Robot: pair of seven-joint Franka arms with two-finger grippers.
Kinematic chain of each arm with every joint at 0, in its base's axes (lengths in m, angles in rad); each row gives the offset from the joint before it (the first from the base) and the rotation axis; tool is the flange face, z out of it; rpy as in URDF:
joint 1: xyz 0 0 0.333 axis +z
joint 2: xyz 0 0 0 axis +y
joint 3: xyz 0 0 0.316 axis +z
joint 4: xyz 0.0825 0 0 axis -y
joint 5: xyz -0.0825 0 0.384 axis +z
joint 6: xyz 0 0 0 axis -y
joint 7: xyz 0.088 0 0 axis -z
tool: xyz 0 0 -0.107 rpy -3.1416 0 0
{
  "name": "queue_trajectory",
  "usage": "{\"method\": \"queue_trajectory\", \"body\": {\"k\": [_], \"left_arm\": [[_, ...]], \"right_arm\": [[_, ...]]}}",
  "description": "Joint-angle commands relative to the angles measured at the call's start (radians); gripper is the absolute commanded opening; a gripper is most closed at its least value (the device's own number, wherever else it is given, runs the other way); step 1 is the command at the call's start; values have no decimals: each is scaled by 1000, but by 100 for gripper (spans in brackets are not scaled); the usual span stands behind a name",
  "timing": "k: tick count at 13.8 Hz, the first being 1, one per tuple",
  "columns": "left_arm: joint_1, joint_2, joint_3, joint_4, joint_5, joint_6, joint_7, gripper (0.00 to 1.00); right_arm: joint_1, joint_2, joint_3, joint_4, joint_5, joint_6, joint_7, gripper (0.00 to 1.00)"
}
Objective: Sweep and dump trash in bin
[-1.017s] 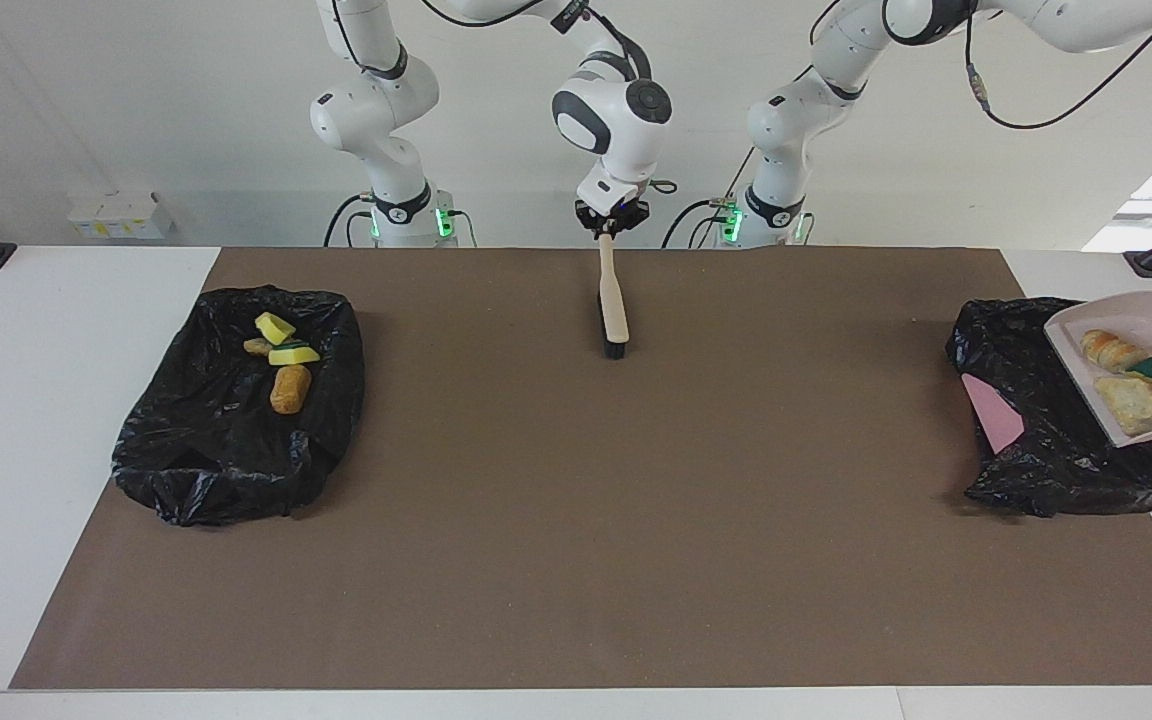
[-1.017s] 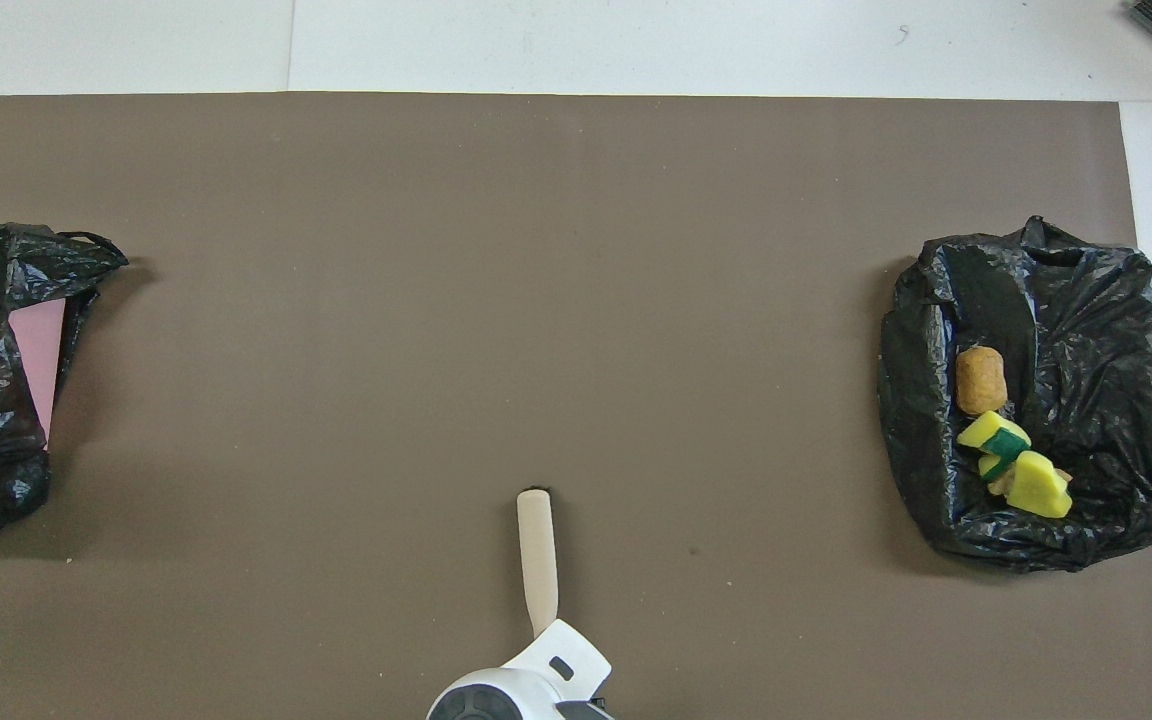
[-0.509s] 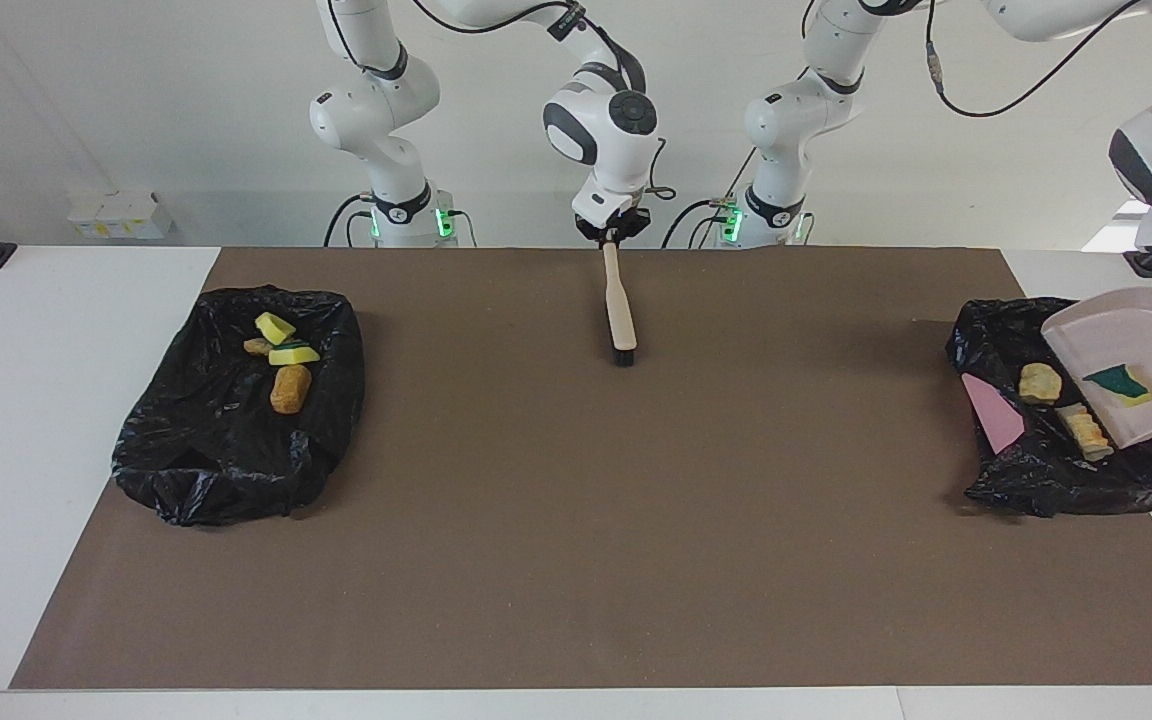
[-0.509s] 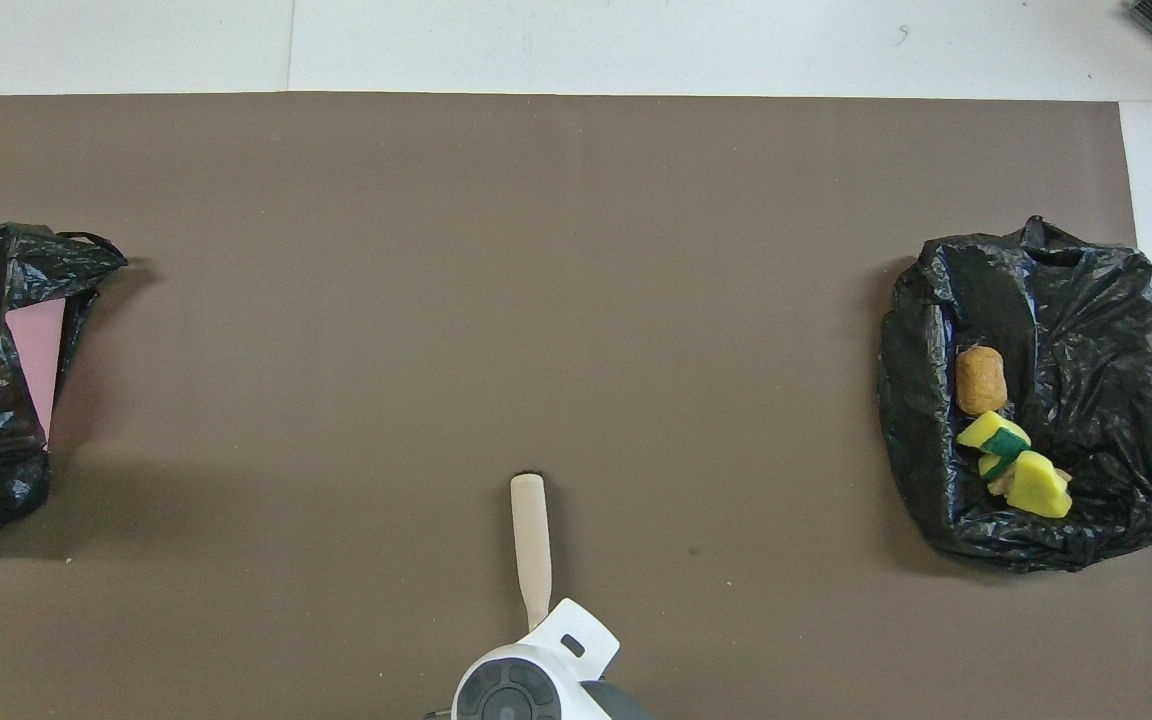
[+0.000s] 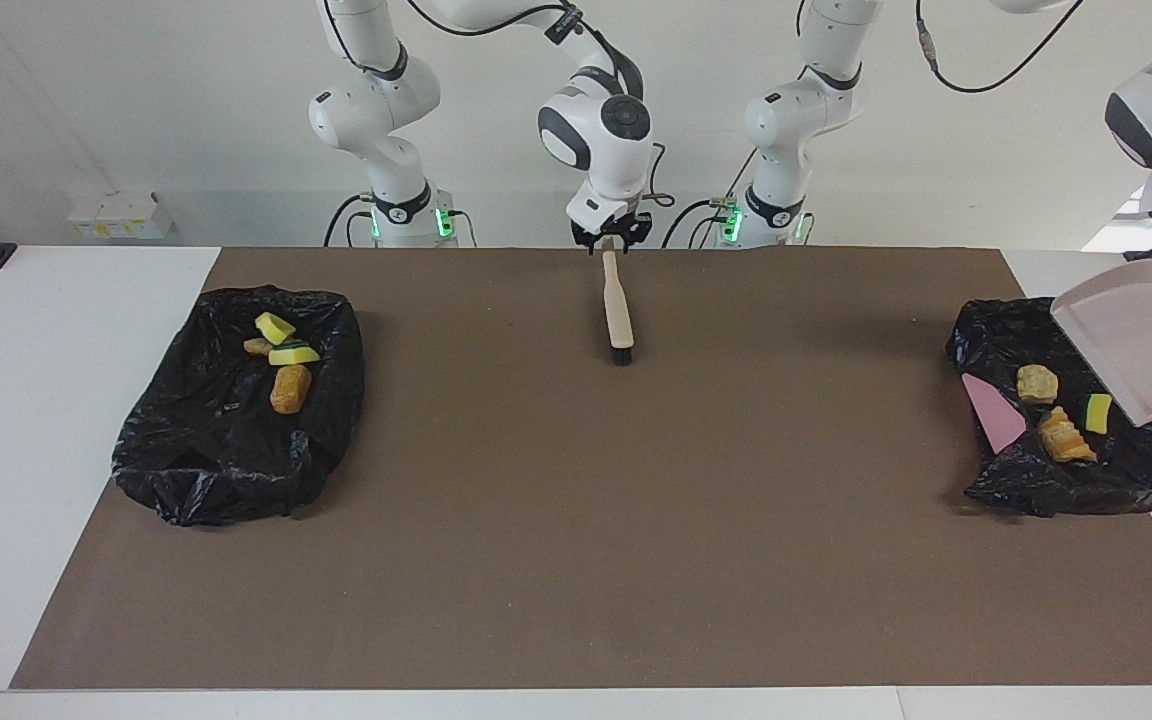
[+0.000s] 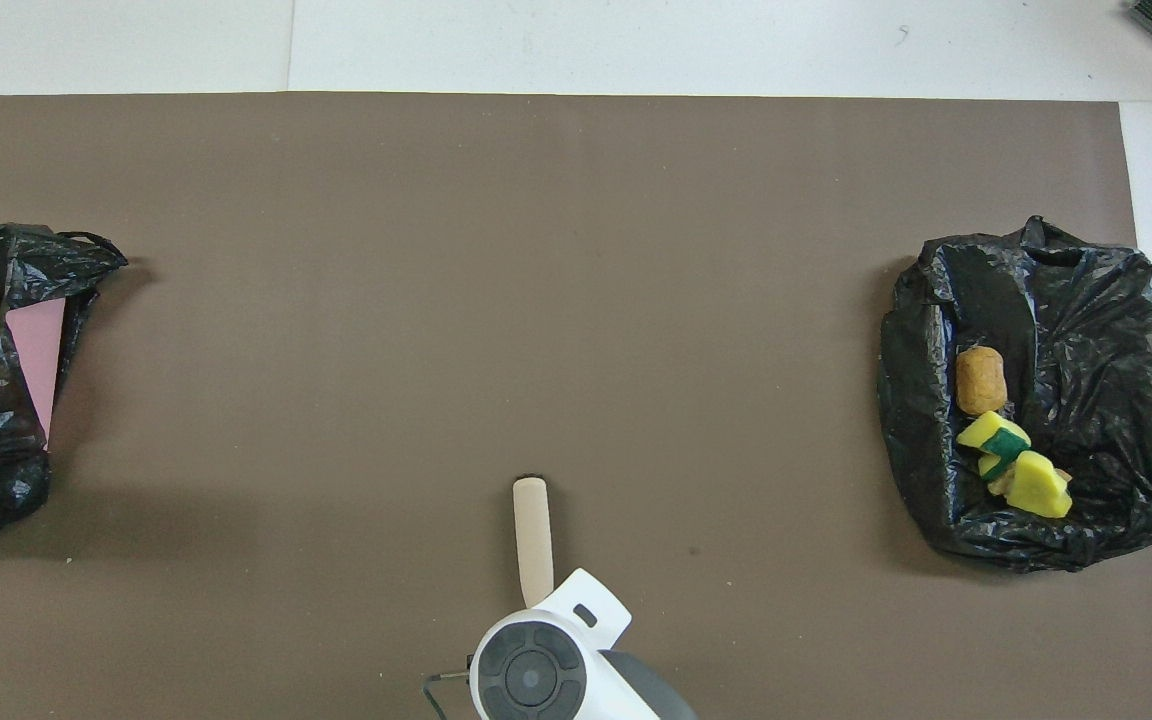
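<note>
1. Since the dustpan [image 5: 1136,350] hangs tilted and emptied over the black-bagged bin [image 5: 1086,470] at the left arm's end of the table, the dump is judged done: two tan chunks [image 5: 1036,383] and a yellow sponge piece [image 5: 1097,412] are seen lying in that bag.
2. More trash [image 5: 281,360] is seen in a second bagged bin [image 5: 216,440] at the right arm's end.
3. The left gripper is out of view past the frame edge. It is taken to be clamped on the dustpan, probably at its handle, since the pan is carried in the air.
4. The right gripper [image 5: 612,240] is placed at the handle tip of the brush [image 5: 618,310], which lies on the mat near the robots. Whether the brush is gripped cannot be told.
5. The loose bag could be snagged and dragged if the dustpan lip is drawn away low, and the sponge piece just beside that lip could be flicked out.
6. The brush could be knocked askew if the right arm is lifted crookedly.
7. A brown mat [image 5: 576,520] is laid over a white table [image 5: 56,400], with a plain white wall [image 5: 136,100] by the robots' bases.
</note>
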Motion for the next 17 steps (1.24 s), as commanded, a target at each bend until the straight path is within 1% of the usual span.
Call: {"method": "queue_trajectory", "body": {"k": [1, 2, 3, 4, 5, 6, 8, 9, 10, 12, 13, 15, 17], "left_arm": [[-37, -32, 7, -28, 4, -30, -14, 0], [-43, -35, 3, -28, 1, -37, -17, 0], [-52, -38, 2, -25, -26, -44, -17, 0], [-52, -41, 0, -22, -72, -52, -19, 0], [-57, -46, -1, -21, -121, -69, -37, 0], [-73, -49, 0, -21, -151, -92, -81, 0], [-112, -54, -1, -21, -159, -136, -184, 0], [-121, -58, -1, -19, -190, -145, -213, 0], [-124, -69, -1, -19, -270, -155, -232, 0], [-126, -81, -3, -7, -402, -199, -276, 0], [-135, -87, -12, -5, -433, -223, -304, 0], [-146, -94, -50, -5, -465, -282, -360, 0], [-146, -98, -96, 1, -508, -335, -468, 0]], "right_arm": [[-104, -3, 2, 76, 26, -4, -20, 79], [-136, -6, 2, 96, 8, -4, -23, 82], [-172, -6, 0, 114, -6, 0, -28, 87], [-221, -3, 0, 145, -27, 0, -32, 88], [-268, -3, 0, 175, -52, -3, -49, 93], [-308, -3, 0, 205, -73, -7, -60, 94], [-370, -3, 0, 257, -145, -44, -68, 94], [-396, -2, 0, 289, -203, -68, -71, 98], [-432, -3, 0, 327, -243, -105, -77, 100], [-515, -5, 2, 416, -250, -208, -181, 100], [-557, -8, 0, 458, -248, -260, -272, 100], [-623, -19, -1, 505, -242, -338, -420, 100], [-650, -29, -1, 557, -245, -407, -470, 100]]}}
